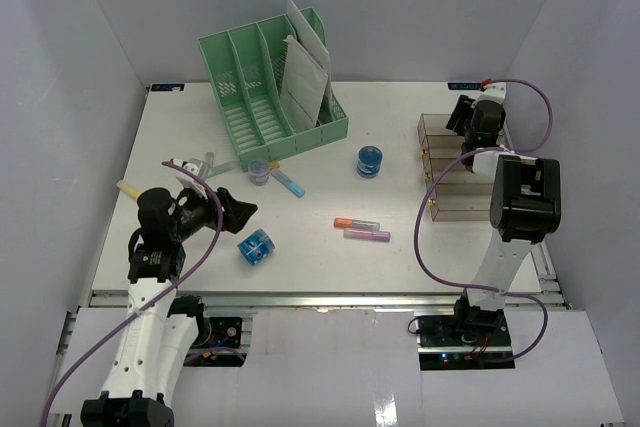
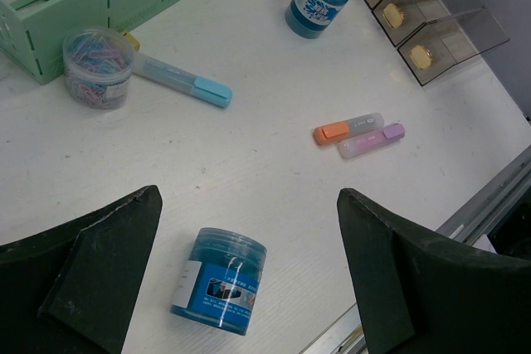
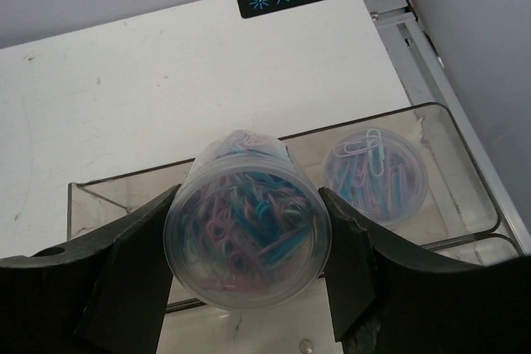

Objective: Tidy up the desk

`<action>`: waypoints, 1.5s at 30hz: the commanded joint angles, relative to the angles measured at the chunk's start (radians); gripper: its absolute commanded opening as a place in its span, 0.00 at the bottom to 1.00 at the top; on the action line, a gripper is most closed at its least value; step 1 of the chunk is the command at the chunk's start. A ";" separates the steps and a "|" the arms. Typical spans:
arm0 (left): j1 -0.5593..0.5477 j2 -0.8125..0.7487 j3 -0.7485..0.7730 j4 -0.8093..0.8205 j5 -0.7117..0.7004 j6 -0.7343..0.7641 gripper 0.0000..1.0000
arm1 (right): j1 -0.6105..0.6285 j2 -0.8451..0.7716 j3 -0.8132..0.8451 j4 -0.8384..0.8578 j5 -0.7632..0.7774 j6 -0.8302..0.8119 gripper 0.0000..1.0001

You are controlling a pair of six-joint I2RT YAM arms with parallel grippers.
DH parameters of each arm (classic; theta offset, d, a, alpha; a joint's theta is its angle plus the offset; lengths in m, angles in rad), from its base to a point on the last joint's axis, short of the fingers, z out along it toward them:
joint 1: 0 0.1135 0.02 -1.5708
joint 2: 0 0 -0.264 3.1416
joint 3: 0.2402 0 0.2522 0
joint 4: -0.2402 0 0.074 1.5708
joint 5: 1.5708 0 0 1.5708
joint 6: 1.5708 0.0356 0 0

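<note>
Your left gripper [image 1: 228, 205] hangs open-jawed over the desk [image 1: 330, 272], just beside a blue jar [image 1: 255, 246]. Your right arm [image 1: 522, 199] reaches over the clear tray [image 1: 448, 211]. Two highlighters [image 1: 362, 230] lie side by side mid-desk. Papers stand in the green rack [image 1: 262, 87].

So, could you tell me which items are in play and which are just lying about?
In play: right hand holding clip tub, clear tray, open left hand, tipped blue jar near it.
Lying about: orange highlighter, purple highlighter, blue highlighter, loose clip tub, upright blue jar.
</note>
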 commanded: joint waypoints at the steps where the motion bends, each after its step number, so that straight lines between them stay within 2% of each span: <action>1: -0.005 0.002 0.005 -0.002 -0.004 0.013 0.98 | -0.009 0.011 0.038 0.081 -0.034 -0.013 0.20; 5: -0.007 0.000 0.005 -0.001 -0.005 0.015 0.98 | -0.010 0.021 0.035 0.080 -0.041 -0.041 0.41; 8: -0.006 -0.006 0.007 -0.004 -0.015 0.014 0.98 | -0.012 0.013 0.025 0.082 -0.042 -0.055 0.65; 10: -0.005 -0.011 0.009 -0.006 -0.036 0.012 0.98 | -0.014 -0.004 0.014 0.082 -0.053 -0.059 0.74; 18: -0.005 0.000 0.016 -0.003 -0.139 -0.044 0.98 | -0.027 -0.073 -0.011 0.032 -0.087 -0.044 0.92; 22: -0.005 0.016 0.013 0.014 -0.132 -0.057 0.98 | -0.034 -0.132 -0.024 -0.030 -0.168 -0.057 0.98; 24: -0.005 0.050 0.017 0.032 -0.125 -0.067 0.98 | -0.038 -0.200 -0.048 -0.107 -0.398 -0.133 0.98; 26: -0.005 0.123 0.029 0.056 -0.128 -0.095 0.96 | -0.035 -0.271 -0.051 -0.264 -0.779 -0.258 0.98; 27: -0.005 0.174 0.047 0.057 -0.149 -0.112 0.91 | -0.023 -0.301 -0.049 -0.317 -0.934 -0.282 0.99; 29: -0.005 0.276 0.099 0.049 -0.191 -0.127 0.82 | 0.012 -0.356 -0.053 -0.463 -1.085 -0.355 1.00; 31: -0.044 0.359 0.159 0.024 -0.236 -0.132 0.79 | 0.049 -0.418 -0.068 -0.665 -1.120 -0.476 0.96; 33: -0.072 0.460 0.229 -0.002 -0.320 -0.115 0.79 | 0.106 -0.496 -0.106 -0.764 -1.114 -0.536 0.96; 38: -0.259 0.654 0.364 -0.031 -0.555 -0.077 0.87 | 0.142 -0.647 -0.219 -0.769 -1.144 -0.495 0.97; 45: -0.325 0.845 0.440 0.043 -0.802 -0.114 0.89 | 0.140 -0.757 -0.315 -0.678 -1.163 -0.433 0.98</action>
